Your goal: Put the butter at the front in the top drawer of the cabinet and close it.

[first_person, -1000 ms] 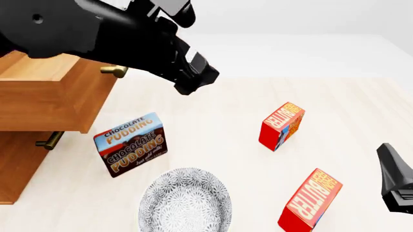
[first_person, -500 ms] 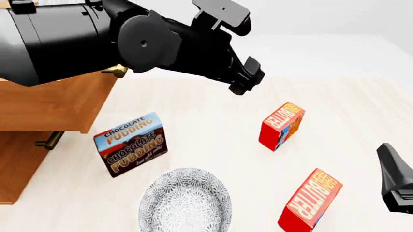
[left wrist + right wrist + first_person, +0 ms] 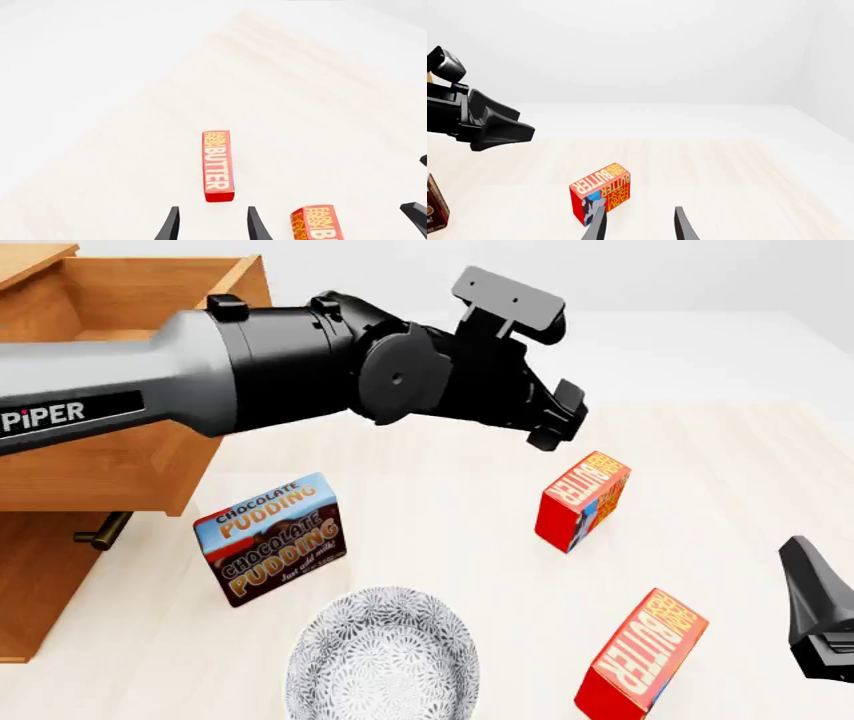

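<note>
Butter [image 3: 641, 655]: the target carton, taking "front" as the one closest to the desk's near edge, stands toward the near right corner. It is untouched, same spot and pose as a second ago. The second butter carton [image 3: 583, 500] sits further in from that edge, also unmoved.

Change: the left arm has swung right, off the cabinet [image 3: 40, 570] at the desk's left edge and out over the middle of the desk. The left gripper [image 3: 212, 226] now hangs above and short of the two cartons. Its fingers are spread with nothing between them. In its wrist view they line up more with the further carton than with the target, which shows off to one side.

With the arm out of the way, the top drawer [image 3: 127, 455] shows pulled out; the inside I can see is bare wood. My read: the opening step is done and this is the reach for the pick.

The right gripper [image 3: 639, 227] is parked near the right edge and hasn't moved, fingers apart, holding nothing.

The pudding box [image 3: 271, 538] and the patterned bowl [image 3: 383, 652] sit between the drawer and the cartons, unchanged.

Risk: on its present line the left arm looks set for the wrong carton; it likely needs to pull back toward the near edge.
</note>
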`<act>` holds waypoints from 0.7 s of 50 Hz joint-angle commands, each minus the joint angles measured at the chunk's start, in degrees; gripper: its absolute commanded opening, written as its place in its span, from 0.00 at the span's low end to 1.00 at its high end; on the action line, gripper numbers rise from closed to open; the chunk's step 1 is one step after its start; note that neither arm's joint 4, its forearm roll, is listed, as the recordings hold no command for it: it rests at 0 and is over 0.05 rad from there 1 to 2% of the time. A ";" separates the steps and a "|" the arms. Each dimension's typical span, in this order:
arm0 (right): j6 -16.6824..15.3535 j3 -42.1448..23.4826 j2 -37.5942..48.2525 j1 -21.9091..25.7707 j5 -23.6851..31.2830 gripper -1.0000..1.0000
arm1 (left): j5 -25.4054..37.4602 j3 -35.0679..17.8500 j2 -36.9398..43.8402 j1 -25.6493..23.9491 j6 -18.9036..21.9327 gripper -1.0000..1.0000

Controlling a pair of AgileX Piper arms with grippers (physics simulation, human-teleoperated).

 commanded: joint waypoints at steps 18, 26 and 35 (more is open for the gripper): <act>0.08 -0.01 0.14 -0.01 -0.12 1.00 | -2.80 -7.19 10.95 -1.80 -4.42 1.00; 0.09 -0.01 0.18 -0.02 -0.14 1.00 | -3.82 -7.74 13.00 -1.48 -5.58 1.00; 0.09 -0.01 0.16 -0.01 -0.13 1.00 | -5.53 -7.60 15.14 -1.23 -7.02 1.00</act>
